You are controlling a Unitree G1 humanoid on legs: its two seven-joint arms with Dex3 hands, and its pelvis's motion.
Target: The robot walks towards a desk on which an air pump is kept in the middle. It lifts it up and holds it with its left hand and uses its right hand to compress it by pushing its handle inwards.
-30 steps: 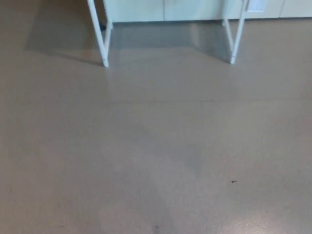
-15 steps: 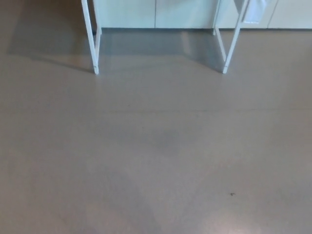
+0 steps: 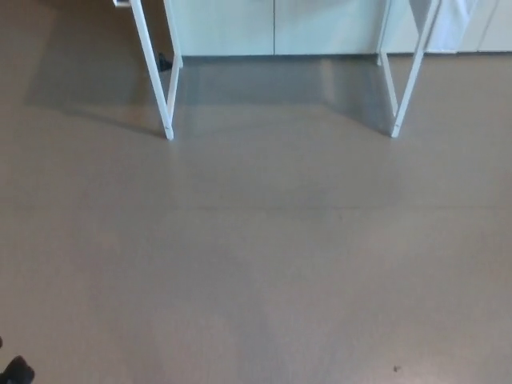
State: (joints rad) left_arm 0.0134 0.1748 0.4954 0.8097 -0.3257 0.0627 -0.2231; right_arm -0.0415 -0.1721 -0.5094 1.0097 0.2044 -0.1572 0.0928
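Only the white legs of the desk show, at the top of the head view: a front and a rear leg on each side. The desk top and the air pump are out of the picture. A small black tip of my left hand [image 3: 16,370] pokes in at the bottom left corner. My right hand does not show.
Bare tan floor [image 3: 264,256] stretches between me and the desk. Pale cabinet fronts [image 3: 272,28] stand behind the legs. A small dark object [image 3: 163,62] lies by the left rear leg. Something white [image 3: 456,24] hangs at the top right.
The whole picture has shifted as the camera moved: the desk legs sit lower and look larger. A black tip of my left hand has appeared at the bottom left.
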